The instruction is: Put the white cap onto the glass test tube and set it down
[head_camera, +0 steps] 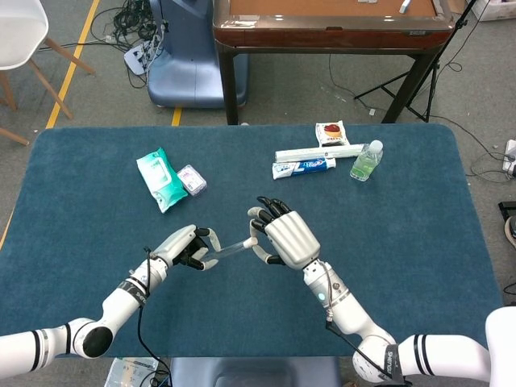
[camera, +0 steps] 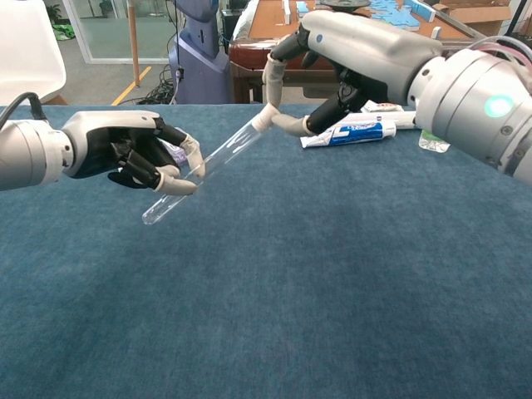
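Bright, even, soft-shadowed, sharp

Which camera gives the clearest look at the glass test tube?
The chest view: the test tube runs slanted and unobstructed between the left hand and the right hand. In the head view it is only a short, faint sliver between both hands.

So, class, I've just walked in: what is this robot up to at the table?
It is capping a glass test tube. The left hand holds the tube tilted above the blue table, open end pointing up toward the right hand. The right hand's fingertips pinch the white cap right at the tube's mouth. Whether the cap is fully seated cannot be told, and nothing is set down yet.
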`<state>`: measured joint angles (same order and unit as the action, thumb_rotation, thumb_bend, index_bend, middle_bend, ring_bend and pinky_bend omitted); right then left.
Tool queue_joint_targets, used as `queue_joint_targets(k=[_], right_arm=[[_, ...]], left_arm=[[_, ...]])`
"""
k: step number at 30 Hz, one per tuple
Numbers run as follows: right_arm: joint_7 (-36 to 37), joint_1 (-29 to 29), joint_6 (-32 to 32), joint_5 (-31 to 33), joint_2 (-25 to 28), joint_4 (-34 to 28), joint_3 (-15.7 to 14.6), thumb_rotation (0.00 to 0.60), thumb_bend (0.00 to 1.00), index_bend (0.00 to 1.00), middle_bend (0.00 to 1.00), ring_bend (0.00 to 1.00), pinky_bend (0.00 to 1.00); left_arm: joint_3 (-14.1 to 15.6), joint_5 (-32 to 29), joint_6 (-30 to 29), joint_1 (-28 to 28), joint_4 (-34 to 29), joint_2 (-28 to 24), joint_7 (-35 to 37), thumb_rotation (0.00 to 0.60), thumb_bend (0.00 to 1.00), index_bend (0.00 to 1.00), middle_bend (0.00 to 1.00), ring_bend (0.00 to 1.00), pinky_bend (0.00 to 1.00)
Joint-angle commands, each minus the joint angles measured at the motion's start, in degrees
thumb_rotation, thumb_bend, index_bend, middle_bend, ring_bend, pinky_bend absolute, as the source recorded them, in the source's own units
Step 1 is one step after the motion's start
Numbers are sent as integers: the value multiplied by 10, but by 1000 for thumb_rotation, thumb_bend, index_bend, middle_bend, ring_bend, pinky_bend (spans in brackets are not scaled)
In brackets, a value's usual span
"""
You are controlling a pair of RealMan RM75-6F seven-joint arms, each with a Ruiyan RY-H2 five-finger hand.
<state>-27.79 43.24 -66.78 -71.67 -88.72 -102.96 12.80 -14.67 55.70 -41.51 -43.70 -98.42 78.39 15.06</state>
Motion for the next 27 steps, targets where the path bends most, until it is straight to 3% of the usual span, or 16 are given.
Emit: queue_joint_targets(k=[1,19,27], right_arm=[[2,-1,-1,-2,-4,3,-2,600,414,592,282,112,175],[-27,5,10,7,-10,6,-8,600,414,592,282,112,166],[-40,6,17,13,0,-1,-12,600,414,568,274,89,106]], left_arm=[[-1,2,1,1,0,-3,2,600,380,648,927,952,1000],[6,-17,-2,-6,-5,-11,-21,600,380,648,928,952,1000],[7,-22,-1,-8,-2,-10,-22,600,380,648,928,952,1000]])
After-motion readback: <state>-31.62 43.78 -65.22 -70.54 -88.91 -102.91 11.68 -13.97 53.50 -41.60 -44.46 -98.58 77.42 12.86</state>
